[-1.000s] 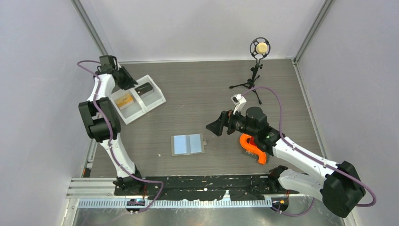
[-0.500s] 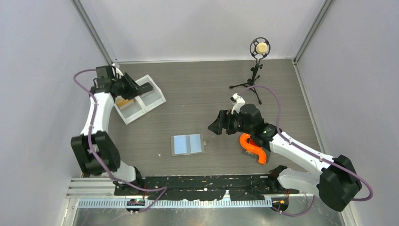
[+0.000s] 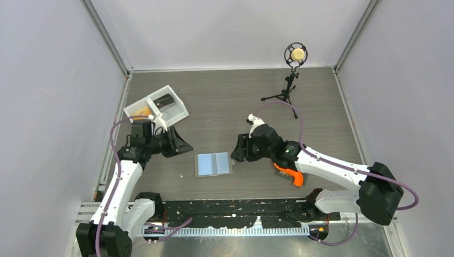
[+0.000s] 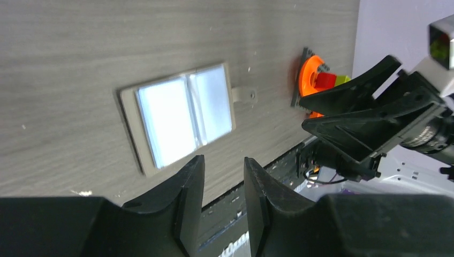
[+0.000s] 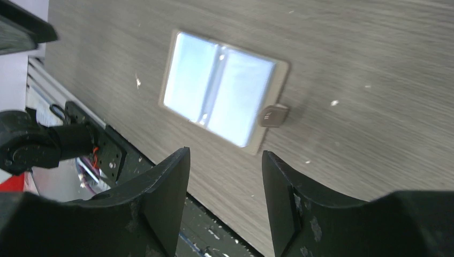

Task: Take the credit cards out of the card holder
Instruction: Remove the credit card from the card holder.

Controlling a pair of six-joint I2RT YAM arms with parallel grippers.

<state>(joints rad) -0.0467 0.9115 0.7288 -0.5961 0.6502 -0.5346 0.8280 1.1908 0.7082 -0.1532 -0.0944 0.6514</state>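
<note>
Left claw (image 3: 183, 145) and right claw (image 3: 239, 149) released, open card holder (image 3: 214, 164) flat between them

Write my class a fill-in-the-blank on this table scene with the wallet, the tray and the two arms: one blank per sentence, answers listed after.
1. The card holder lies ___ on the table, its light blue inside facing up.
2. The white tray has ___ compartments, with the orange card in one and the dark card in the other.
3. The left gripper and the right gripper are both open and hold ___.

Missing words: open; two; nothing.
</note>
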